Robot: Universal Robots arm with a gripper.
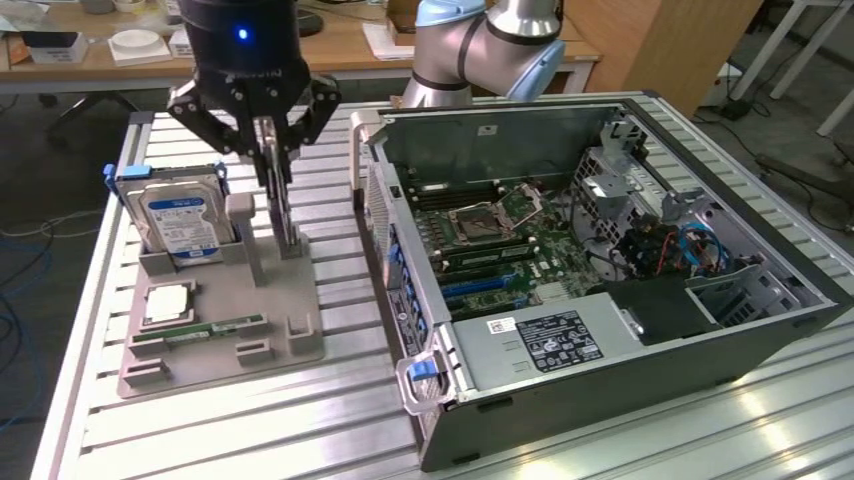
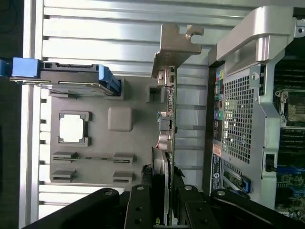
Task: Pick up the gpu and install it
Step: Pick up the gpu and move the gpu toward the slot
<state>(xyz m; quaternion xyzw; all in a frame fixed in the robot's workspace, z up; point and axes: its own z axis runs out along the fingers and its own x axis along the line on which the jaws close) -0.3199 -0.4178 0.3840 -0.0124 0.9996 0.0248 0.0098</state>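
Grey plastic is making up the holder [image 1: 254, 290] [image 2: 138, 140] that is lying on the slatted aluminium table [image 1: 267, 420] [image 2: 119, 28]. The gpu [image 1: 283, 205] [image 2: 167, 124] is standing on edge in it, upright, with its lower edge sitting in a raised slot of the holder. The gripper [image 1: 271, 150] [image 2: 164, 195] is hanging straight above the card. Its black fingers [image 2: 143, 205] are coming down on either side of the card's upper edge. The jaws are standing partly closed and are pressing against the two faces of the thin board (a narrow grip, nowhere near their full spread), so the card is looking clamped between them while resting in its slot.

In the wrist view the card is appearing edge-on, and its silver end bracket [image 2: 176, 47] is jutting out past the holder's edge over the table slats.

On the exterior view's left of the gpu, a hard drive [image 1: 180, 220] [image 2: 71, 78] with a blue-and-white label is standing upright in its own bay of the same holder. A square processor chip [image 1: 168, 302] [image 2: 71, 129] is lying flat in a recess nearer the camera, and a narrow green RAM stick [image 1: 200, 329] [image 2: 90, 158] is lying just beside it.

On the exterior view's right, near the holder but apart from it, an opened computer case [image 1: 641, 390] [image 2: 238, 119] is lying on its side, showing its green motherboard [image 1: 521, 240].
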